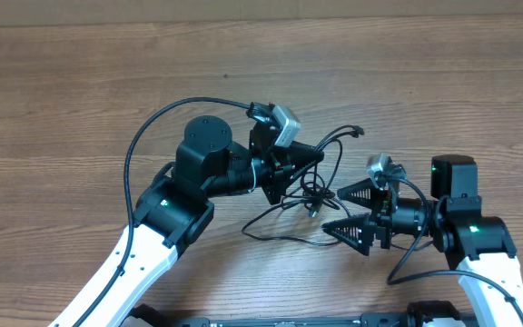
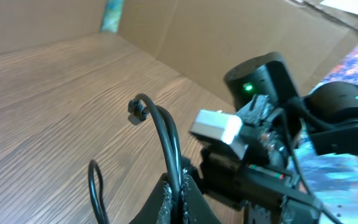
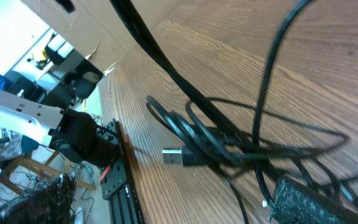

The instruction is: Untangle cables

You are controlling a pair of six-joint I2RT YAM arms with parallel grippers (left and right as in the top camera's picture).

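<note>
Roughly mid-table, a bit right of centre, the thin black cables (image 1: 305, 193) w/ small plugs hang in a loose knot above the wood-grain tabletop (image 1: 80, 91), btw the two arms. The left gripper (image 1: 312, 160) points in from the left, jaws pinched together on two or more strands. In the left wrist view one of them rises from btw the closed fingers (image 2: 197, 202) and arcs over to a small end fitting, clear of the wood. The right gripper (image 1: 332, 211) sits just right of the knot, jaws spread wide, nothing btw them; can't tell if the tips touch the tangle. In the right wrist view the strands cross each other, w/ a silver USB plug (image 3: 174, 155) at the knot's edge.
</note>
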